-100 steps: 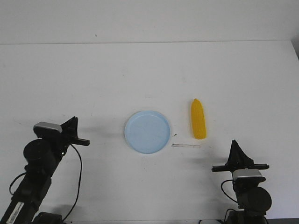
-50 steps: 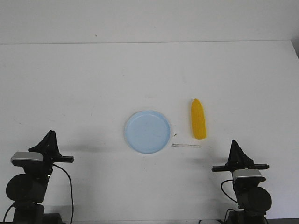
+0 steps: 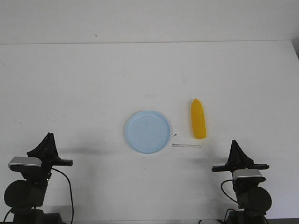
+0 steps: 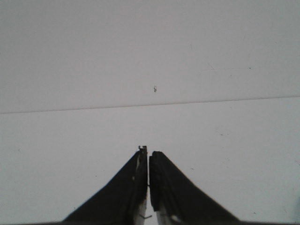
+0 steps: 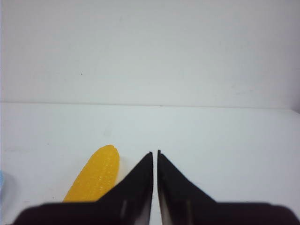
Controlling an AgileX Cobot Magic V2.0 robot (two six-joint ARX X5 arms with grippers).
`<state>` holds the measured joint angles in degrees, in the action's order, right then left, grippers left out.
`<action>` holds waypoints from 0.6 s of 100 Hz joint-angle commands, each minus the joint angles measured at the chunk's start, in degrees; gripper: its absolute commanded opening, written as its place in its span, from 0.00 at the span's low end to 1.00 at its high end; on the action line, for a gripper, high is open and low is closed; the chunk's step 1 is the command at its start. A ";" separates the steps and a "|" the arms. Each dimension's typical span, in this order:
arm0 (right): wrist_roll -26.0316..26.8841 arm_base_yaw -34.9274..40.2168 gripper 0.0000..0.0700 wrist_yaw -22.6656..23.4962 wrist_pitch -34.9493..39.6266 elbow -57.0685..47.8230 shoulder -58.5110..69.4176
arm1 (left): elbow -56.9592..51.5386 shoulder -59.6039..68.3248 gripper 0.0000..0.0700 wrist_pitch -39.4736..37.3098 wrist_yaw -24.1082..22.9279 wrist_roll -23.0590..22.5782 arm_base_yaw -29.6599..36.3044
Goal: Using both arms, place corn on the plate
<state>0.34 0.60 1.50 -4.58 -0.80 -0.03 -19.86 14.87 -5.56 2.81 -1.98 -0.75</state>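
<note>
Over on the left, the left gripper (image 3: 48, 140) sits pinched closed on nothing, raised well above the table. The plate (image 3: 147, 131) lies mid-surface (image 3: 93, 84), bare. Just beside it rests the corn (image 3: 198, 119), untouched. The right gripper (image 3: 235, 148), likewise closed and empty, points toward it, probably best placed to reach.

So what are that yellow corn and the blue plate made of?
The corn looks like moulded plastic: uniform bright yellow-orange with a fine bumpy kernel texture and slight sheen. The plate also seems plastic: plain, pale blue, matte, with a thin low rim. Neither can be confirmed by sight alone.
</note>
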 commanded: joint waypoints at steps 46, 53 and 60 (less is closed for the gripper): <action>-0.20 -0.02 0.02 -0.02 -0.59 0.07 0.09 | -0.35 -0.39 0.00 -0.46 -0.07 -0.13 -0.13; -0.20 -0.02 0.02 -0.02 -0.57 0.07 0.09 | -0.35 -0.39 0.00 -0.46 -0.09 -0.13 -0.13; -0.17 -0.02 0.02 0.02 -0.70 0.07 0.09 | -0.35 -0.39 0.00 -0.46 -0.07 -0.13 -0.13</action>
<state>0.34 0.60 1.52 -4.60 -0.80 -0.03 -19.86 14.55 -5.45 2.81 -1.98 -0.75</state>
